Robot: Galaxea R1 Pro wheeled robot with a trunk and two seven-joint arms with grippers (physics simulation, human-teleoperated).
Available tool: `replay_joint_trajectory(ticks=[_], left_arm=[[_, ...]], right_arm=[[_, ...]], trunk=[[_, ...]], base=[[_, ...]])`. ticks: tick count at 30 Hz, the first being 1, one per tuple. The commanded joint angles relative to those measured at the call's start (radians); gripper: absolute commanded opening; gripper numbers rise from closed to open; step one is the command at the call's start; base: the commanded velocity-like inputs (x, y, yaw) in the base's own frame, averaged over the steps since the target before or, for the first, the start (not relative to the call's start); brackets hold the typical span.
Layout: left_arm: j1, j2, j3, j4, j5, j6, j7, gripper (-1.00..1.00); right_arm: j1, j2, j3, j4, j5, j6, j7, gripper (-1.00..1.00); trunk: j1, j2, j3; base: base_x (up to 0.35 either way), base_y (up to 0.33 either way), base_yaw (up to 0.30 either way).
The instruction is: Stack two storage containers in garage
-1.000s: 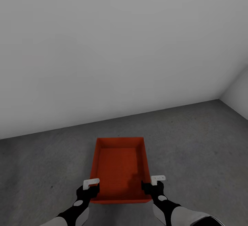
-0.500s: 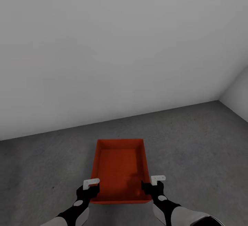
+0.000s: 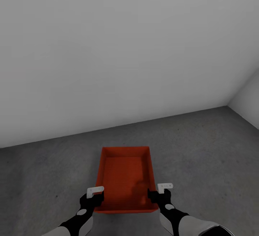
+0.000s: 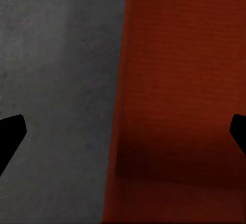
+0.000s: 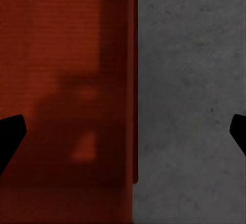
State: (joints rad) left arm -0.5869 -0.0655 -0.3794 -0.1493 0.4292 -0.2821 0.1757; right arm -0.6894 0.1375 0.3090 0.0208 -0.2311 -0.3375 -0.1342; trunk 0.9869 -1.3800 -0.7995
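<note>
Two orange-red storage containers lie stacked on the grey concrete floor (image 3: pixel 201 149) of the garage, directly in front of me, long side pointing away. My left gripper (image 3: pixel 95 194) is at the upper one's near left corner and my right gripper (image 3: pixel 160 193) at its near right corner. In the left wrist view the left gripper (image 4: pixel 123 137) is open, its dark fingertips (image 4: pixel 10 137) wide apart astride the upper container's side wall (image 4: pixel 179 80). The right gripper (image 5: pixel 123 137) is likewise open astride the other side wall (image 5: pixel 61 55), with floor (image 5: pixel 189 80) beside it.
A plain pale grey wall (image 3: pixel 118 56) rises close behind the containers. It meets a second wall (image 3: pixel 248 103) in a corner at the right. Bare concrete spreads to the left and right of the containers.
The whole picture has slid down slightly, wall line and upper container's far edge alike, so the camera has moved. Both grippers keep their places at the upper container's near corners.
</note>
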Motion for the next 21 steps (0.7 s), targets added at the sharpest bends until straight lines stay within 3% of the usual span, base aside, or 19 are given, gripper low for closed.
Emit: replay_joint_trajectory(ticks=[1, 21], left_arm=[[-0.001, 0.000, -0.009, 0.001, 0.006, -0.003, 0.005, 1.00], [-0.001, 0.001, -0.009, -0.001, 0.006, -0.005, 0.004, 1.00]], right_arm=[[-0.001, 0.001, 0.009, 0.002, -0.008, -0.004, -0.002, 1.00], [-0.001, 0.000, 0.008, 0.002, -0.008, -0.005, -0.002, 1.00]], trunk=[[-0.004, 0.007, 0.003], [-0.081, 0.147, 0.065]], base=[[0.000, 0.000, 0.000], [0.000, 0.000, 0.000]])
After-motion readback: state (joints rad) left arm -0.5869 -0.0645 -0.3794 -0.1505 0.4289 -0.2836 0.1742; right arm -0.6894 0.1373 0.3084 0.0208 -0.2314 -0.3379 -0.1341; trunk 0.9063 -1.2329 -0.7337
